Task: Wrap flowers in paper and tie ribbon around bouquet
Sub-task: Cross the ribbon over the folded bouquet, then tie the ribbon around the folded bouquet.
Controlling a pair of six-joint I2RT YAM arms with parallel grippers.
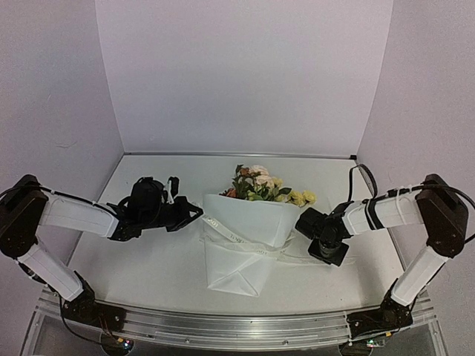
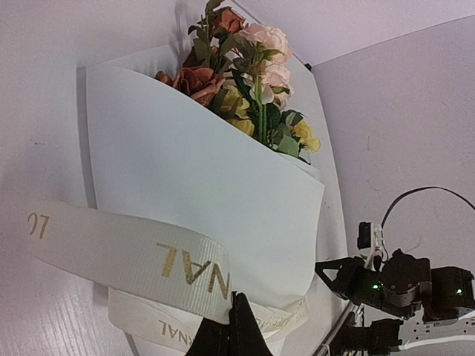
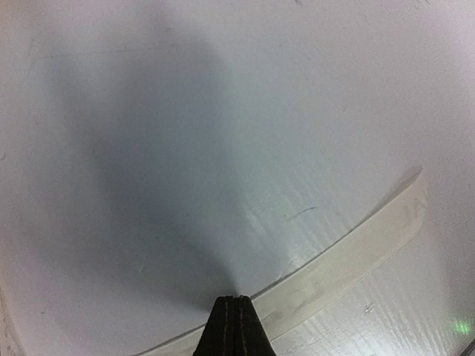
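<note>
The white table [image 1: 148,271] carries a single bouquet [image 1: 252,219], lying on its side. Its flowers [image 1: 260,184] point to the far edge and the folded tail of its paper [image 1: 234,274] points to the near edge. A ribbon [image 1: 234,239] crosses over the bouquet's paper and runs off to the right of the bouquet, where its end lies flat on the bare tabletop. On the near side of the bouquet, a metal rail [image 1: 223,326] borders the table's edge.
</note>
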